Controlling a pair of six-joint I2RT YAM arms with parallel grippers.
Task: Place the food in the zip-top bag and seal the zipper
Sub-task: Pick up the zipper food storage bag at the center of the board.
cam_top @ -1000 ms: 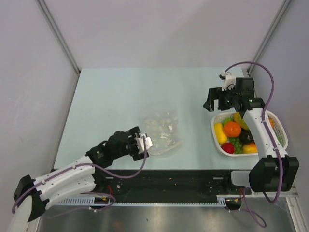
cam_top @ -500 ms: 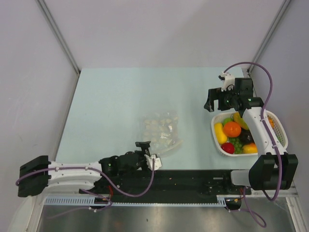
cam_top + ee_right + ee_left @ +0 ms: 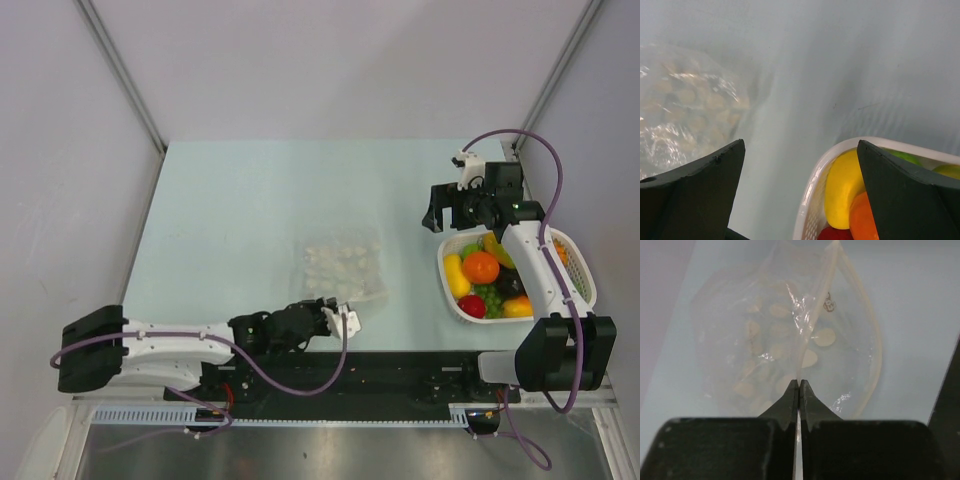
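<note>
Clear zip-top bag (image 3: 343, 265) lies toward the table's (image 3: 230, 190) near edge, one mouth lip clenched in the left gripper (image 3: 345, 318). The food (image 3: 482, 268) sits in the basket (image 3: 447, 290) by the right edge, just beneath the gaping right gripper (image 3: 447, 214), the nearer arm.

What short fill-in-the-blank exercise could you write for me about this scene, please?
The left claw is ___ on the edge of the bag.
The right claw is ___.
The fruit lies in the white ___.
Missing words: shut; open; basket.
</note>
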